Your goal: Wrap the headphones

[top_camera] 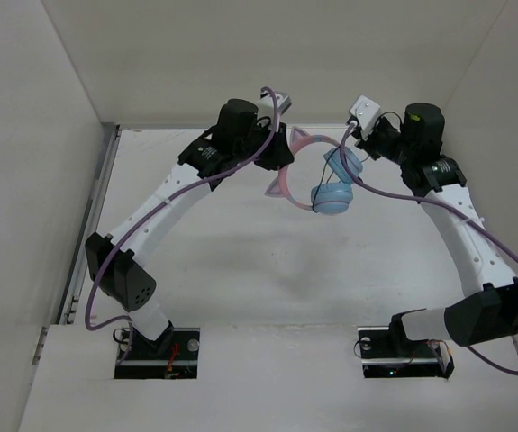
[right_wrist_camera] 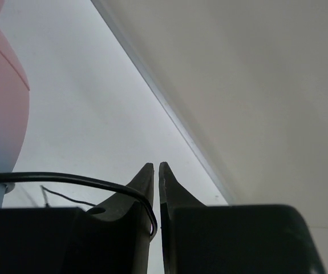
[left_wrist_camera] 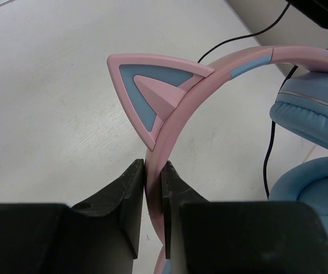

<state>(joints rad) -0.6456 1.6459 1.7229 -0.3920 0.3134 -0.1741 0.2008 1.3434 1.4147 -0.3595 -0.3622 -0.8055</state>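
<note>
One headphones (top_camera: 331,180) with two ear cups (top_camera: 342,165): left fingers (left_wrist_camera: 138,182) clamped on the headband (left_wrist_camera: 209,74), right fingers (right_wrist_camera: 146,178) pinched on its one cable (right_wrist_camera: 67,178), above the table (top_camera: 240,261).

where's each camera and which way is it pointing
Top external: above and behind the bases, looking down on the table; both arms show.
Left wrist: looks along the left gripper, shut on the headband.
Right wrist: looks along the right gripper, shut on the cable, toward the wall.
Shared: the cable shows in both wrist views.

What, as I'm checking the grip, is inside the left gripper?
The pink headband of the headphones, pinched below a cat ear; the left gripper's fingers cover the clamped stretch.
</note>
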